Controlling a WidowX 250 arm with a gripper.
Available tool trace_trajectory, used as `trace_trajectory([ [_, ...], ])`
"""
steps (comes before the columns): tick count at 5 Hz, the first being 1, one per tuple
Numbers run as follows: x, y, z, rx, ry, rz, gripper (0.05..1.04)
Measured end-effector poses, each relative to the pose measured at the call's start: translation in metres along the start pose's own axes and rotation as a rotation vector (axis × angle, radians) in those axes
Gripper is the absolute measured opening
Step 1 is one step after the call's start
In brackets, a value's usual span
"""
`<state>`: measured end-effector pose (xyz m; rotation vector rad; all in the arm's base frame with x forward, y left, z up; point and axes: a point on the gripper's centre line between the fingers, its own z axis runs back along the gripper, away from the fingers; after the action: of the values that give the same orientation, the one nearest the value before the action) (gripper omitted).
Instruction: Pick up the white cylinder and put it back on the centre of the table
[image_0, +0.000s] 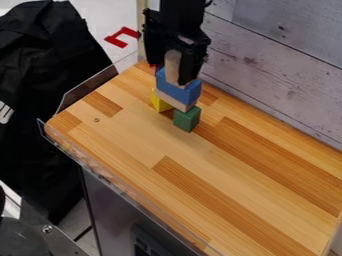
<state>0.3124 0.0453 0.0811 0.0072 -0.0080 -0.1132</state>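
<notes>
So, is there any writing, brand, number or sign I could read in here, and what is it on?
No text that can be read.
White marks on the black fabric at the left: cut off by the view's edge, unreadable.
Red angular shape beyond the table: a bit like a letter, but I cannot tell whether it is one.
Blue block, yellow block, green block: no lettering visible.

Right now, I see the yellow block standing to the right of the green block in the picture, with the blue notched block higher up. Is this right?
Not quite: the camera view shows the yellow block to the left of the green block. The blue notched block is higher up.
</notes>
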Motion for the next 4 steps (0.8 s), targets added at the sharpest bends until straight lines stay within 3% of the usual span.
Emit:
trace_trajectory([
  [1, 0.002, 0.003, -0.003, -0.011, 0.004, 0.014, 0.662],
  [2, 0.003, 0.002, -0.004, -0.016, 0.004, 0.024, 0.553],
  [3, 0.002, 0.001, -0.004, -0.027, 0.010, 0.021, 0.552],
  [4, 0.001, 0.001, 0.011, -0.010, -0.020, 0.024, 0.553],
])
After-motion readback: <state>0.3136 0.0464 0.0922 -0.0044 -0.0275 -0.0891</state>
